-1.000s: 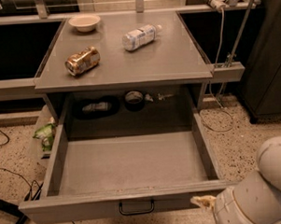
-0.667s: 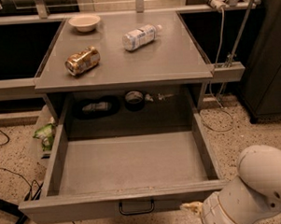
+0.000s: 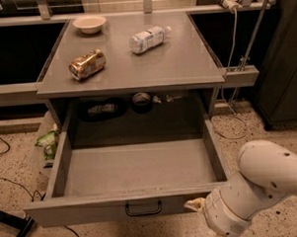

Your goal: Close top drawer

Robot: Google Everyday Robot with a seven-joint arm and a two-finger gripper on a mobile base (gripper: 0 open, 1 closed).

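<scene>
The top drawer (image 3: 136,170) is a wide shallow grey metal drawer, pulled far out toward the camera with a few items at its shaded back. Its front panel (image 3: 83,211) carries a small dark wire pull handle (image 3: 143,208) at centre. My white arm (image 3: 260,185) comes in from the lower right. The gripper (image 3: 195,204) shows only as a pale tip against the right part of the drawer's front panel, right of the handle. The rest of it is hidden behind the wrist.
On the grey tabletop (image 3: 185,64) lie a gold can (image 3: 87,64), a plastic bottle (image 3: 148,38) and a white bowl (image 3: 89,23). Dark items sit inside the drawer, at its back. Green packaging (image 3: 47,143) and cables lie on the speckled floor at left.
My arm has moved left and down along the drawer's front right corner; the gripper tip has shifted left toward the handle. The drawer has moved in slightly.
</scene>
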